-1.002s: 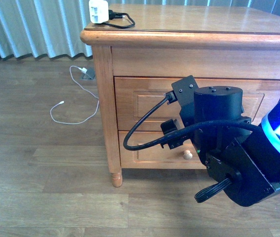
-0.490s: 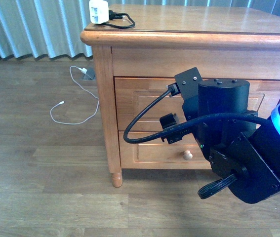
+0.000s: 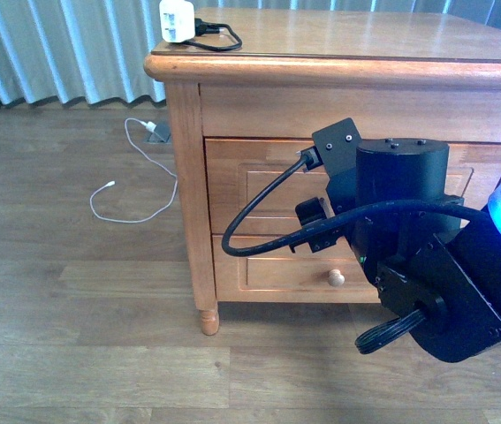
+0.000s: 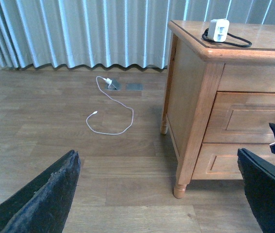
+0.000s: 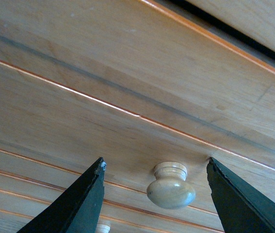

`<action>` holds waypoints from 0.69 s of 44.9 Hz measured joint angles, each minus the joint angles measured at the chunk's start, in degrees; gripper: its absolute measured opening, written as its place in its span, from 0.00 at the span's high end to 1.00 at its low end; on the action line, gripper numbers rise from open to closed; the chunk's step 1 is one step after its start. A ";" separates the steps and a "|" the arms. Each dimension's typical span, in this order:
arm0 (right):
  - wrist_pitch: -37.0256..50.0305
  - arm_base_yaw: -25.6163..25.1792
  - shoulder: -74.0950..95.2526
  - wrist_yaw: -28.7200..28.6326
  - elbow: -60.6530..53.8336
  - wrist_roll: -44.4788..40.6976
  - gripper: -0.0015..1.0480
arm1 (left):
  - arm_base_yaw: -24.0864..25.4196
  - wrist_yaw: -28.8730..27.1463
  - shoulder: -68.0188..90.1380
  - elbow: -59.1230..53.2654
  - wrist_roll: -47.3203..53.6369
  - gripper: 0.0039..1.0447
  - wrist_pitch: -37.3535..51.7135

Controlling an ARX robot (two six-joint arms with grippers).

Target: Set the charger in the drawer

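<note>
The charger, a white plug block with a looped black cable, lies on the left front corner of the cabinet top; it also shows in the left wrist view. The upper drawer is shut, and my right arm covers its knob in the front view. In the right wrist view my right gripper is open, with its two dark fingers on either side of the drawer's round wooden knob, not touching it. My left gripper is open and empty above the floor, left of the cabinet.
The lower drawer's knob shows below my right arm. A thin white cable lies on the wooden floor left of the cabinet, running to a floor socket. Grey curtains hang behind. The cabinet's front leg stands close by.
My right arm has shifted a little to the right and closer to the upper drawer's front. The charger has not moved.
</note>
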 joint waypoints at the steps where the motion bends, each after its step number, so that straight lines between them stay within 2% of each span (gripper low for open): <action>1: 0.00 0.00 0.02 0.00 0.00 0.00 0.39 | 0.00 -0.02 0.00 0.00 0.00 0.06 0.00; 5: 0.00 0.00 0.09 0.00 0.00 -0.04 0.36 | 0.00 0.00 0.00 0.00 0.00 0.06 0.00; 10: 0.02 -0.02 0.24 0.00 0.00 -0.22 0.37 | 0.00 -0.02 0.00 0.00 0.00 0.06 0.00; 15: 0.04 -0.15 0.87 0.02 0.00 -0.42 0.22 | 0.00 0.00 0.00 0.00 0.00 0.06 0.00; 20: 0.04 -0.33 1.18 0.00 0.00 -0.46 0.23 | 0.00 0.00 0.00 0.00 0.00 0.06 0.00; 24: 0.04 -0.50 1.27 0.02 0.00 -0.44 0.15 | 0.00 0.00 0.00 0.00 0.00 0.06 0.00; 26: 0.04 -0.55 1.27 0.09 0.00 -0.44 0.17 | 0.00 0.00 0.00 0.00 0.00 0.06 0.00; 31: 0.04 -0.59 1.27 0.20 0.04 -0.48 0.29 | 0.00 -0.02 0.00 0.00 0.00 0.06 0.00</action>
